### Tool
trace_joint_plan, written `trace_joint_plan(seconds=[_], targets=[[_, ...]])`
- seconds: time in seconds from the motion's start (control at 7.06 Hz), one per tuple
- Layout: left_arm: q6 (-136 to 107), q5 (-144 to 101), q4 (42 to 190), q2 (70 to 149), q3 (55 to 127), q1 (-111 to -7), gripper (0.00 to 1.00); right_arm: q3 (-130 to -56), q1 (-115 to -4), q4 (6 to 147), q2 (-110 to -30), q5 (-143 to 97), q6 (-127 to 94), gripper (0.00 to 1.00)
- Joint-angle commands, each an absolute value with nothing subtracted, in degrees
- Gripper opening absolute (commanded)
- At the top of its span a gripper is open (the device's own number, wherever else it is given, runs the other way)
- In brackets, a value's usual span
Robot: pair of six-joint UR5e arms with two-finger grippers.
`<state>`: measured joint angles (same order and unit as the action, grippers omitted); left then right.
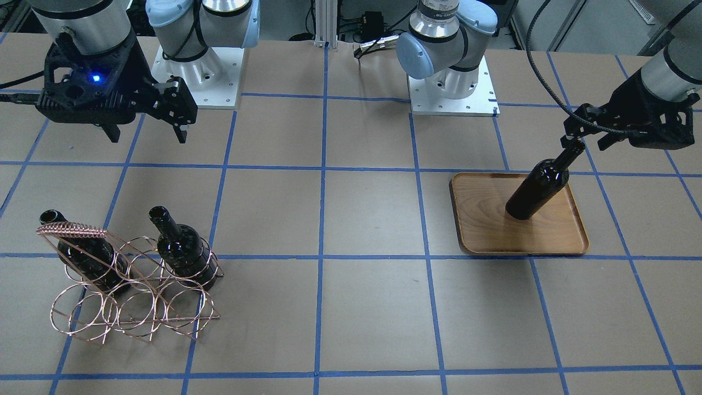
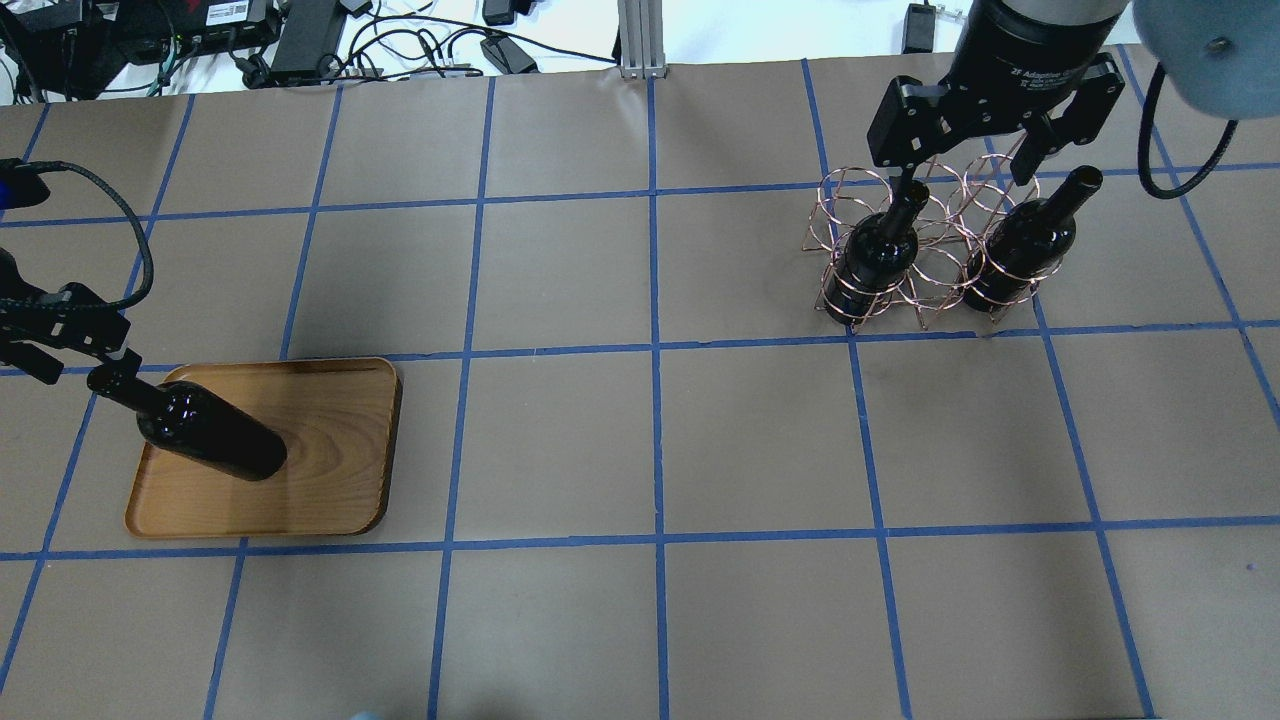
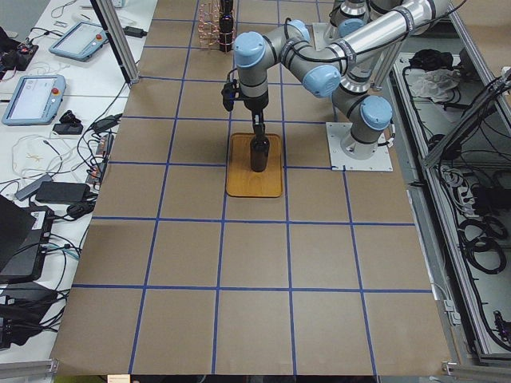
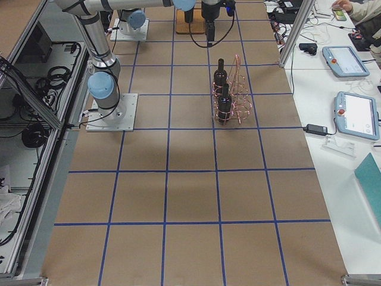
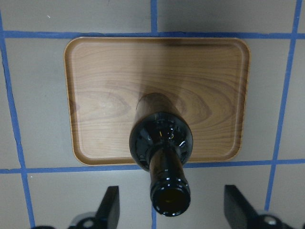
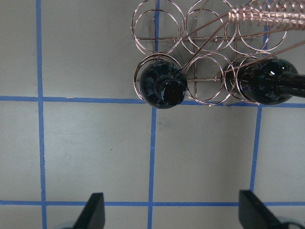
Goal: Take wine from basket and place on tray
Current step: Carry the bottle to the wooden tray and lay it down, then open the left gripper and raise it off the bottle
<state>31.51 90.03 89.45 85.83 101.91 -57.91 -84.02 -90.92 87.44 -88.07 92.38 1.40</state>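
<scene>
One wine bottle point(image 1: 540, 186) stands upright on the wooden tray point(image 1: 482, 230); the bottle point(image 5: 162, 143) and the tray point(image 5: 105, 86) also show in the left wrist view. My left gripper point(image 5: 174, 210) is open, its fingers point(image 5: 109, 207) wide on either side of the bottle's neck and not touching it. Two more bottles point(image 2: 880, 250) point(image 2: 1020, 250) stand in the copper wire basket point(image 2: 930, 290). My right gripper point(image 2: 968, 172) is open and empty, hanging above and just behind the basket point(image 6: 205, 28).
The table is brown paper marked with a blue tape grid. The arm bases point(image 1: 449, 82) stand on white plates at the robot's edge. Cables and operator gear lie beyond the far table edge point(image 2: 300, 40).
</scene>
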Motion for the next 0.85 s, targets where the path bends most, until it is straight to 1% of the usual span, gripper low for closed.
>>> trace_joint_plan(seconds=[0.0, 0.14, 0.42, 0.57, 0.71], targets=[[29.2, 90.0, 89.9, 84.1, 99.9, -59.0, 1.00, -84.0, -91.0, 87.5, -88.1, 92.4, 1.3, 1.00], [26.1, 90.0, 91.7, 83.3, 97.4, -61.2, 1.00, -84.0, -91.0, 87.4, -88.1, 92.4, 1.3, 1.00], [4.9, 90.4, 94.5, 84.3, 89.9, -75.2, 0.99, -84.4, -90.9, 87.5, -88.2, 92.4, 1.3, 1.00], [-4.4, 90.3, 94.0, 85.4, 87.8, -80.5, 0.99, -84.4, -90.9, 87.5, -88.2, 92.4, 1.3, 1.00], [-10.7, 90.3, 92.8, 86.2, 87.4, -85.1, 0.99, -84.4, -90.9, 87.5, -88.2, 92.4, 1.4, 1.00]])
